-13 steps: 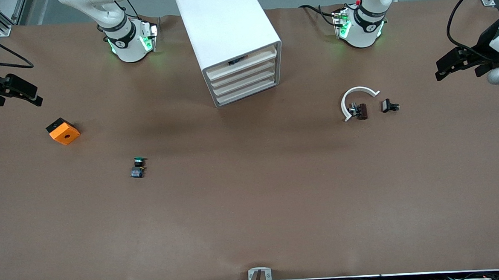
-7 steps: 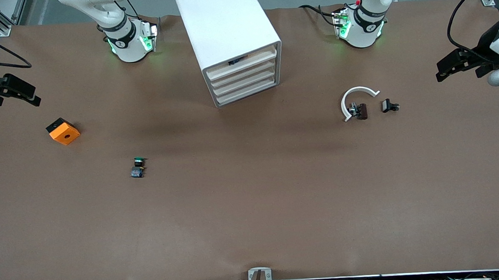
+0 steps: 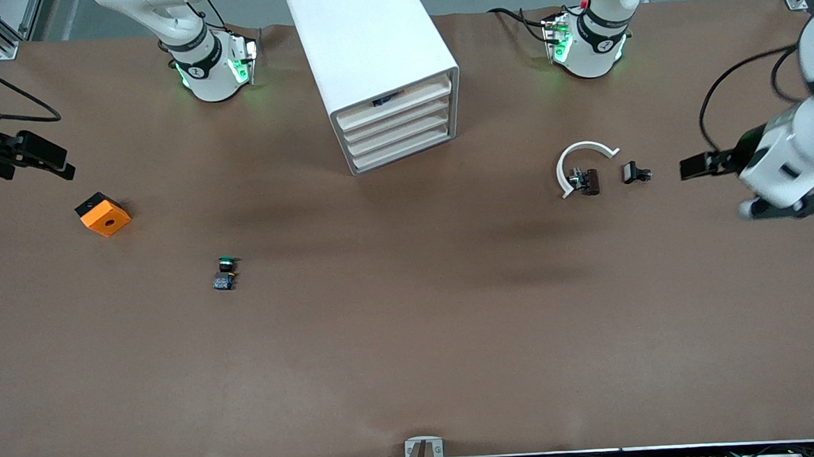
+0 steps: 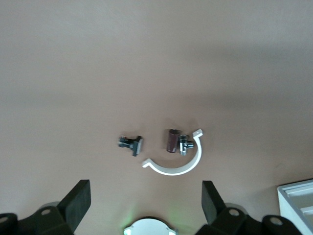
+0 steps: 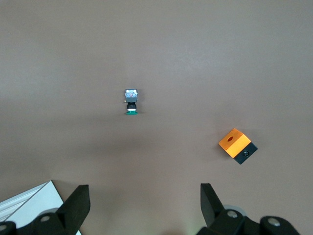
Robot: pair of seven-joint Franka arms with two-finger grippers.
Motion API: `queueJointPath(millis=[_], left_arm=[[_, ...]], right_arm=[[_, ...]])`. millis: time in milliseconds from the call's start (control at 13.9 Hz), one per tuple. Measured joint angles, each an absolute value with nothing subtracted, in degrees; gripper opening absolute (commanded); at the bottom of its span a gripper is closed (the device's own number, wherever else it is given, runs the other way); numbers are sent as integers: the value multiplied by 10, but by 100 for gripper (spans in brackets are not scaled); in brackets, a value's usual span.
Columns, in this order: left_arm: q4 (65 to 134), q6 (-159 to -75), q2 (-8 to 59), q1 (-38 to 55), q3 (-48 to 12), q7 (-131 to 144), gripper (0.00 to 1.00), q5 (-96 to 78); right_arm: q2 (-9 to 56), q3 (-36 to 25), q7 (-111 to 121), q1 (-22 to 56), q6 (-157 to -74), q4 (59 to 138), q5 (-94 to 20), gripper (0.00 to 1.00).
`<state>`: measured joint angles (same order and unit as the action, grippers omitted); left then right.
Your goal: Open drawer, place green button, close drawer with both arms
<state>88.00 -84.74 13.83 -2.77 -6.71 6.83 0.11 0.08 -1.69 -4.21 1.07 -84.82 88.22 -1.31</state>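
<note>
One tiny button (image 3: 225, 273) lies mid-bench toward my right arm's end, light and likely slippery; I'd pinch its blue base. Right claw (image 3: 45, 160) and left claw (image 3: 700, 166) both released, hovering at opposite bench ends.

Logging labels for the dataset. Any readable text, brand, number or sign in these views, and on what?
None readable.
Round black-and-white mark on the right arm's base ring: too small to read.
Same mark on the left arm's base ring: too small to read.
Cabinet, button, orange cube: no text visible.
</note>
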Motion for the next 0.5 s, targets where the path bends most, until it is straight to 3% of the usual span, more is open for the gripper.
queueJointPath(millis=[502], left_arm=[[875,-879,257,11,-75,327,100,-72]], right_arm=[[75,-10,-51,69,-882,907,1,100]])
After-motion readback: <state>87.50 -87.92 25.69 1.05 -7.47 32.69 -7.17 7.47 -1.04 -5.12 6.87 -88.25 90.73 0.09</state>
